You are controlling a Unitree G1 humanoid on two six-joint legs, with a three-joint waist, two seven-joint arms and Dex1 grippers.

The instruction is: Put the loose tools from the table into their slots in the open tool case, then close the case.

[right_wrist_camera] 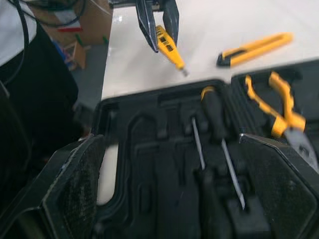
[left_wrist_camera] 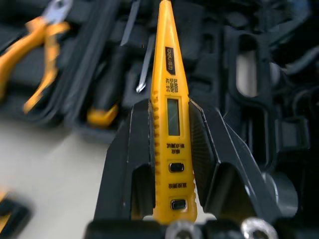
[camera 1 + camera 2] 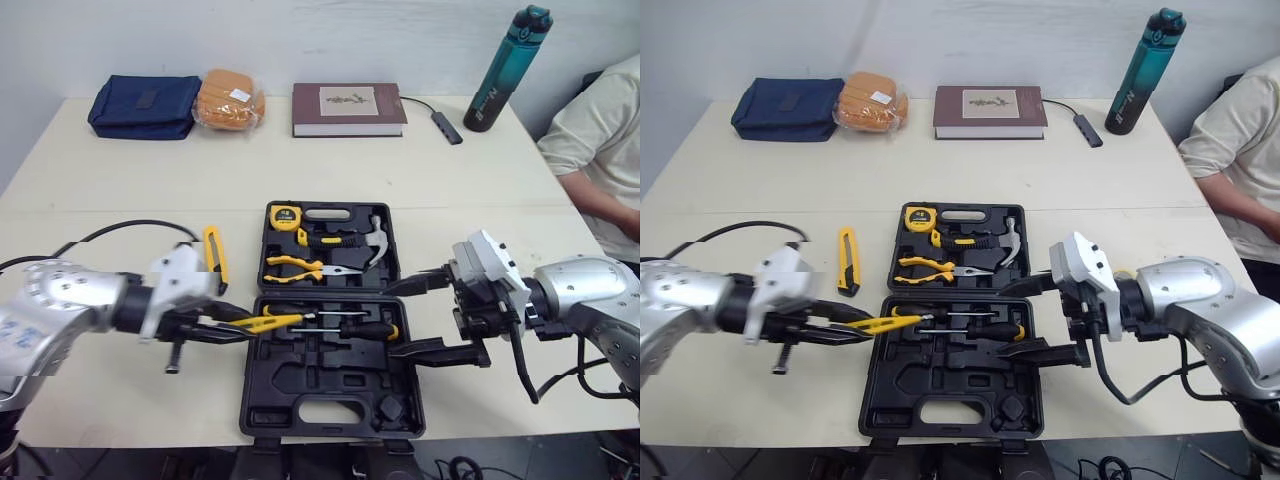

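Observation:
The black tool case (image 3: 330, 400) lies open mid-table. Its far half holds a tape measure (image 3: 285, 215), a hammer (image 3: 375, 243) and yellow pliers (image 3: 300, 267); its near half holds screwdrivers (image 3: 360, 325). My left gripper (image 3: 237, 325) is shut on a yellow tester pen (image 3: 272, 322), whose tip reaches over the near half's left edge. The pen (image 2: 172, 124) sits between both fingers (image 2: 134, 154). A yellow utility knife (image 3: 215, 257) lies on the table left of the case. My right gripper (image 3: 405, 318) stands wide open over the case's right side, holding nothing.
Along the table's far edge sit a blue pouch (image 3: 143, 105), a bagged bun (image 3: 230, 100), a brown book (image 3: 349, 108), a small cabled hub (image 3: 448, 128) and a teal bottle (image 3: 507, 70). A person's arm (image 3: 600, 170) rests at the right edge.

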